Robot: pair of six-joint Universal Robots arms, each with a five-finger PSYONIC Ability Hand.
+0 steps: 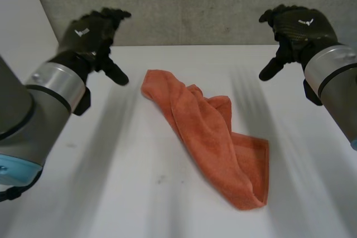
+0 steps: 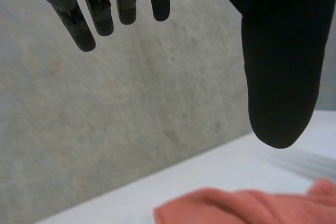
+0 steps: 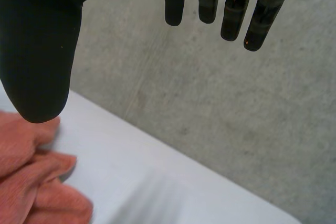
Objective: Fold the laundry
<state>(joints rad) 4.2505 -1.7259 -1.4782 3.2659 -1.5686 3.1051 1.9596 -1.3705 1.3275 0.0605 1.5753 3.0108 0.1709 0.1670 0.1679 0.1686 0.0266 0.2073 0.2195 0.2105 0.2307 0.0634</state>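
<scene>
Right now both the left hand [image 1: 92, 32] and the right hand [image 1: 295, 26] hover empty, fingers loose, with the orange towel [image 1: 209, 135] bunched on the desk [image 1: 111, 182] between and below them. Grabbing a doubled layer instead of a corner would likely fold it crooked.

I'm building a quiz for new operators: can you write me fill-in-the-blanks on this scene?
1. The crumpled towel is ____ in colour.
2. The left hand and the right hand each hold ____.
3. The number of towels on the white table is ____.
Missing words: orange; nothing; one.
</scene>
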